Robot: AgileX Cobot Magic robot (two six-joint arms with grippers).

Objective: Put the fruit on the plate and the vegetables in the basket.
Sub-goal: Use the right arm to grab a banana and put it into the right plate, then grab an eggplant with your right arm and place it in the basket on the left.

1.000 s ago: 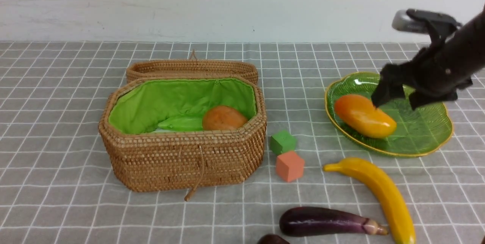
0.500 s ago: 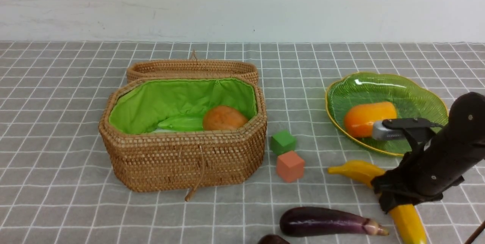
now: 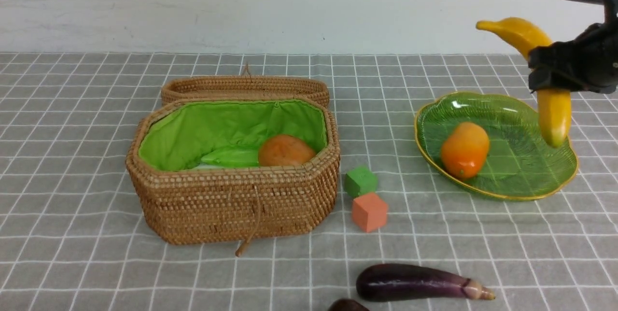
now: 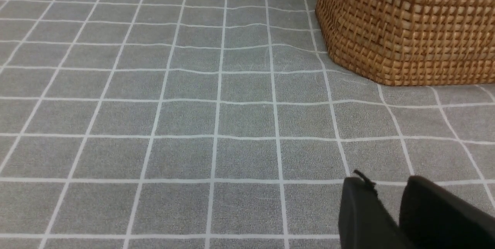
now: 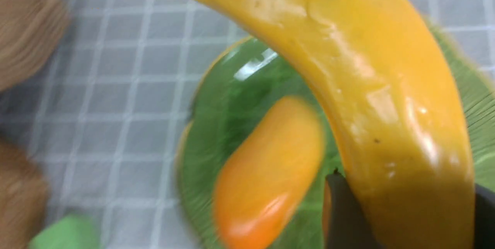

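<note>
My right gripper [image 3: 555,75] is shut on the long yellow banana [image 3: 553,108] and holds it in the air above the far right edge of the green leaf-shaped plate [image 3: 524,168]. In the right wrist view the banana [image 5: 367,67] fills the space between the black fingers [image 5: 340,210]. The orange mango [image 3: 464,149] lies on the plate. The woven basket [image 3: 231,204] holds the potato [image 3: 285,150] and a light green piece [image 3: 231,157]. The eggplant [image 3: 415,283] and a dark round fruit [image 3: 345,306] lie at the front edge. My left gripper [image 4: 386,183] hovers low over the cloth near the basket [image 4: 406,24], slightly open and empty.
A green cube [image 3: 360,181] and a salmon cube [image 3: 369,211] sit between the basket and the plate. The basket's lid [image 3: 244,89] lies open behind it. A grey checked cloth covers the table, with a white wall behind.
My right gripper dropped from above the plate to the banana on the cloth, shut on it and lifted it over the plate. The mango turned on the plate.
</note>
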